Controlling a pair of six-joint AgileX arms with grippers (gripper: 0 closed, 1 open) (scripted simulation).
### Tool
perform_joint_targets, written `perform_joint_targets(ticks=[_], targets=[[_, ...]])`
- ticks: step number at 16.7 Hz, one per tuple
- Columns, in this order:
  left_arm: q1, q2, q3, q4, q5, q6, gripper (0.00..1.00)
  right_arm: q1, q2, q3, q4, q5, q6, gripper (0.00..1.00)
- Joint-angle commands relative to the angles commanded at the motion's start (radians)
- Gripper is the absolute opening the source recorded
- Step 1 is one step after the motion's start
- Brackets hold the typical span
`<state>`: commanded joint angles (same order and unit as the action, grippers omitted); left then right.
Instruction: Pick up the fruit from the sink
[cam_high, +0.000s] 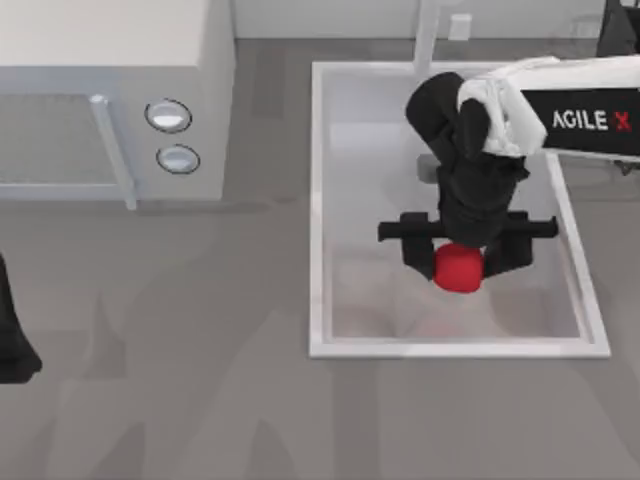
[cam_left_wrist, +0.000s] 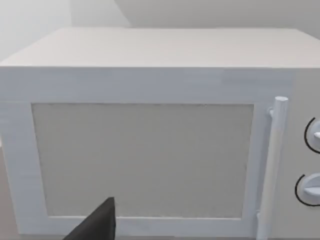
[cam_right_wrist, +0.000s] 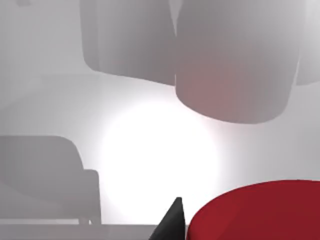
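Sink (cam_high: 318, 200) is on the right of the bench, w/ the fruit (cam_high: 458, 269) held up off its floor. Right end effector (cam_high: 459, 262) has it gripped, fingers closed on it afaict. Risk imo: round fruit squirts sideways if the fingers hold it off-centre. No real long axis, roundish. Left end effector (cam_left_wrist: 95, 226) parked by the microwave (cam_left_wrist: 150, 135).

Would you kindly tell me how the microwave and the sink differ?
The microwave is a closed box at the table's left, with door, handle and two knobs; the sink is an open basin at the right, with the fruit held above its floor by the right end effector. Both are white and rectangular.
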<state>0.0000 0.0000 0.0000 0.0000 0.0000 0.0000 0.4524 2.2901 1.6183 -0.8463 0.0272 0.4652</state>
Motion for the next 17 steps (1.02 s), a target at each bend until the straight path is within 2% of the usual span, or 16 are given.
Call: perform_joint_targets(ticks=[5,8,11,17], targets=[[0.000,0.000,0.000,0.000,0.000,0.000,1.00,-0.002,-0.090,0.262,-0.399,-0.001,-0.003,0.00],[0.000,0.000,0.000,0.000,0.000,0.000,1.00,-0.005,-0.148,0.391,-0.574,-0.002,-0.007,0.00],[0.000,0.000,0.000,0.000,0.000,0.000,1.00,-0.008,-0.186,0.460,-0.655,-0.002,-0.010,0.00],[0.000,0.000,0.000,0.000,0.000,0.000,1.00,-0.013,-0.200,0.450,-0.654,-0.003,-0.017,0.00]])
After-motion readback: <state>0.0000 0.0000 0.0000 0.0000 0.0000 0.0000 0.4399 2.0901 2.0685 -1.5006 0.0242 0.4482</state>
